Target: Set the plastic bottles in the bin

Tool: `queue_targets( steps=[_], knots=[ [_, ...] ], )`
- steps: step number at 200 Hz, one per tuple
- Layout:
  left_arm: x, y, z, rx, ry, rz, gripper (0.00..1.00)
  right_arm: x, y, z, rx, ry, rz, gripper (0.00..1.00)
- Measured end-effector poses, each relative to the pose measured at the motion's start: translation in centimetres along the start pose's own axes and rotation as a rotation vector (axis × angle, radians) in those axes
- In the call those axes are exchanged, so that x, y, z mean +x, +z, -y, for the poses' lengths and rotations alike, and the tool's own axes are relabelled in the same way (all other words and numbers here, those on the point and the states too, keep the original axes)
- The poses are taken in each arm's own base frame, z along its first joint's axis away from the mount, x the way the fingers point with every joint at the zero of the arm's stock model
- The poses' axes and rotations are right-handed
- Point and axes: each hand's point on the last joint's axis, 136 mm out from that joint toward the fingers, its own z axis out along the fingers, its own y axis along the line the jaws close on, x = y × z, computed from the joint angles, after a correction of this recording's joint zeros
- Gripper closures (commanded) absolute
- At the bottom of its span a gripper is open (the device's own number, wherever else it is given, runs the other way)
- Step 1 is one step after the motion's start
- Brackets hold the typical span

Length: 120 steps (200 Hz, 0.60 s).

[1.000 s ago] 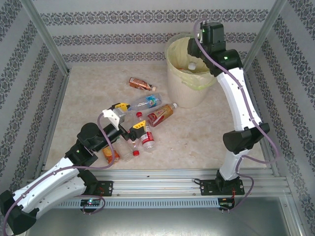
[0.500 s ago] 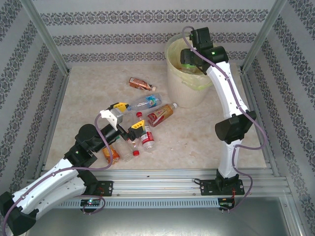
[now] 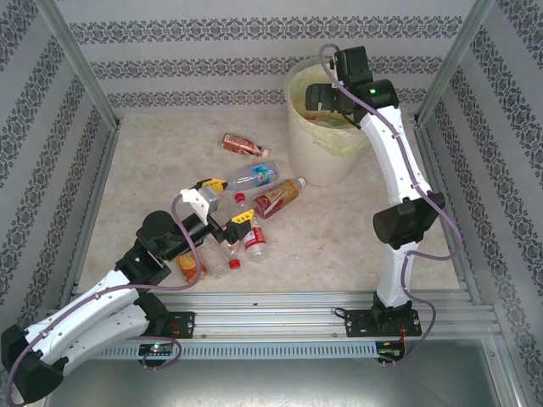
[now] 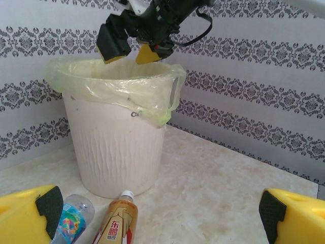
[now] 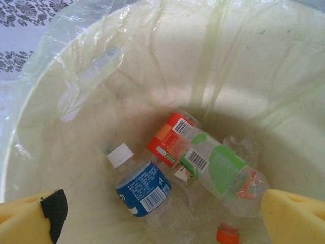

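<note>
Cream-white and ribbed, the large round plastic bin, lined with a pale yellow-green bag, stands at the upper right of the overhead frame on the beige marbled table. We see the right gripper hanging over the bin's mouth, its jaws spread apart with nothing between them. From the left wrist it shows at the top centre, just above the rim.

Looking down from the right wrist, we find bottles lying in the bottom of the bin. There is a clear bottle with a blue label and white cap, a clear bottle with a green label, and a red-and-orange-labelled bottle touching the green one.

At the centre left of the overhead frame the left gripper has its jaws wide open and empty. Between it and the bin lie a clear blue-labelled bottle and an amber bottle with a red label. A brown bottle lies apart, toward the upper centre. Lower down, a red-labelled bottle, a plain clear bottle and an orange bottle lie close together.
</note>
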Motion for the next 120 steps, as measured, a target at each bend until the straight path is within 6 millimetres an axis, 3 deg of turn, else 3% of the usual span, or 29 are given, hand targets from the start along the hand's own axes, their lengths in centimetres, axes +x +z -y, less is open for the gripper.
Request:
queue_targets(
  steps=[28,74,97,120],
  knots=[
    [0.1,0.1,0.0,-0.001,-0.002,-0.020,0.00,-0.1,-3.1,-0.2,-0.037,0.002,0.037,0.02],
    [-1.5,1.6,0.5,0.028,-0.024,-0.080,0.00,0.0,-9.6,0.0,-0.086,0.002,0.146,0.02],
    [-1.6,3.1,0.1,0.009,-0.051,-0.156,0.00,1.5,-11.8,0.2,-0.106,0.001,0.164,0.02],
    [-0.8,5.0,-0.7,-0.037,-0.096,-0.276,0.00,4.4,-13.1,0.6,-0.125,0.000,0.152,0.02]
  ],
)
